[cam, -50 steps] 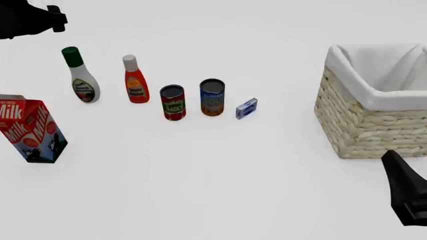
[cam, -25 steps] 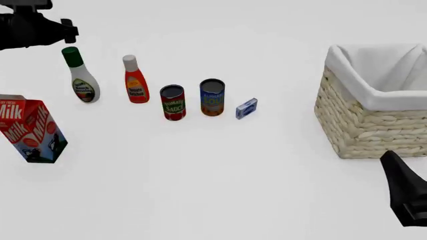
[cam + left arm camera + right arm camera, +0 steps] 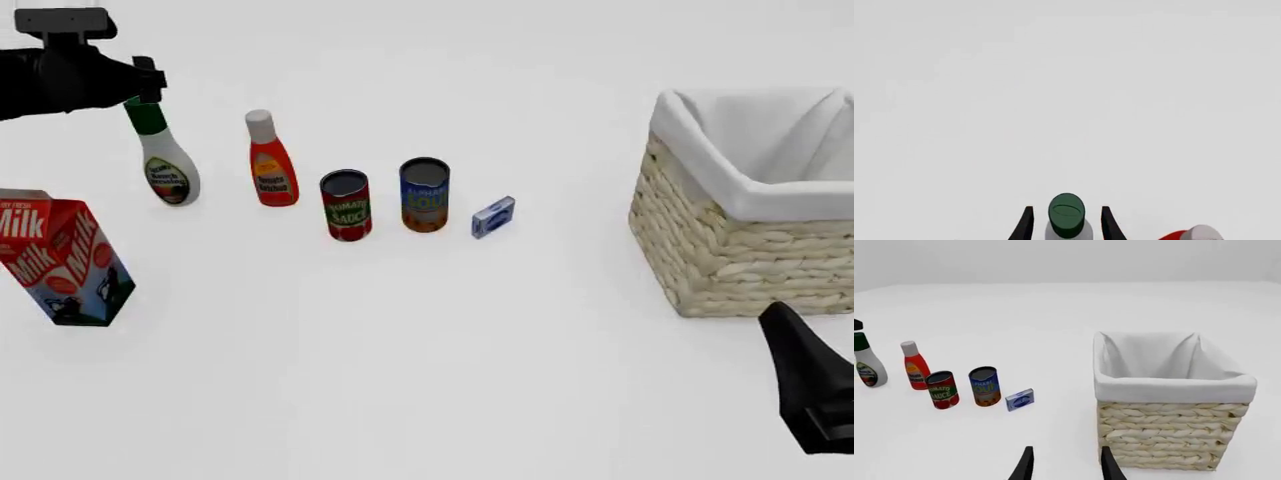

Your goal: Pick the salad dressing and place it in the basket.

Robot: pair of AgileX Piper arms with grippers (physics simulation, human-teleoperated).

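Two bottles, the salad dressing (image 3: 166,160) and a red one (image 3: 271,160), two cans (image 3: 346,205), one basket (image 3: 754,200); both grippers (image 3: 1066,227) spread.

White table (image 3: 441,340): salad dressing (image 3: 167,160), red bottle (image 3: 271,165), two cans (image 3: 347,205), milk carton (image 3: 60,258), basket (image 3: 747,250).

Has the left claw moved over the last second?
Yes. In the front view the left claw has travelled rightward to the salad dressing, whose green cap now sits between its fingers; the bottle itself stayed put.
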